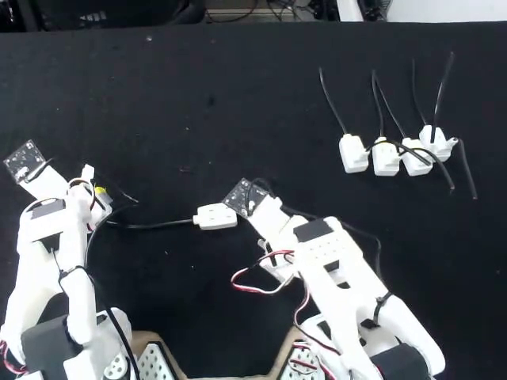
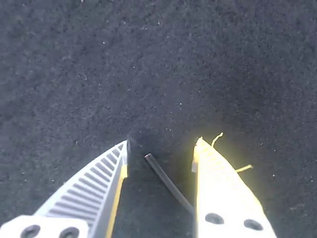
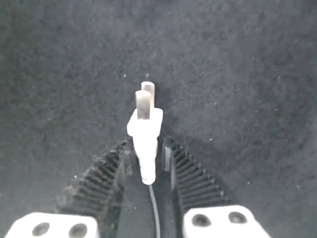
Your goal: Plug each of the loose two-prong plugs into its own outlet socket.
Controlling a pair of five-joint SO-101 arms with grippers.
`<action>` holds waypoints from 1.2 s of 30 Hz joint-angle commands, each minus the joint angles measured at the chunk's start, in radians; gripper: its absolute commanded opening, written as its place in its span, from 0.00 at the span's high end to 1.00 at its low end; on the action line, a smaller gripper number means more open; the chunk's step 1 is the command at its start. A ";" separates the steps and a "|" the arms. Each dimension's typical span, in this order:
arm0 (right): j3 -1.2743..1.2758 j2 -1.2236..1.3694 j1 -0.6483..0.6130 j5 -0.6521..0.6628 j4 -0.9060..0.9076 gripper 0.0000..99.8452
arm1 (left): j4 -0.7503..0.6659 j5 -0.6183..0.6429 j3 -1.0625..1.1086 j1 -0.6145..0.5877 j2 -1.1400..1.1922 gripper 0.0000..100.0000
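Overhead and wrist views of two arms at a black table (image 1: 198,95). A white outlet block (image 3: 145,134) is seen lying near the middle of the table, just in front of the right arm. A white two-prong plug is at the right gripper (image 3: 145,145), whose toothed fingers (image 3: 190,173) are not yet closed on the narrow rear of the plug body. The two metal prongs (image 3: 144,101) are directed away from the wrist camera, one just behind the other. A thin black cord (image 1: 150,225) is led from the outlet block leftward across the table to the left arm. The free end of this cord is found between the fingers of the left gripper (image 2: 162,143). These fingers are spread apart, and the cord is touched by neither at its tip. Four white blocks (image 1: 386,157) are set in a close row at the far right of the table, well apart from the plug. Each is fitted with black cords; whether any plug is seated in them cannot be told.
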 commanded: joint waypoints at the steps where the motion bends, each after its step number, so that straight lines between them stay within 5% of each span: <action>1: -0.027 -0.005 0.015 0.000 0.006 0.94 | -0.009 -0.008 -0.008 -0.008 -0.021 0.79; 11: -0.122 -0.124 -0.002 -0.029 0.104 0.99 | 0.017 -0.011 -0.008 -0.002 -0.031 0.79; 15: -0.131 -0.308 -0.144 -0.133 0.152 0.99 | 0.143 -0.011 -0.051 -0.008 -0.060 0.79; 28: 0.236 -0.430 -0.405 -0.281 -0.568 0.99 | 0.178 -0.031 0.243 0.162 -0.712 0.79; 36: 0.338 -0.426 -0.520 -0.282 -0.730 0.99 | 0.186 -0.132 0.453 0.338 -1.169 0.79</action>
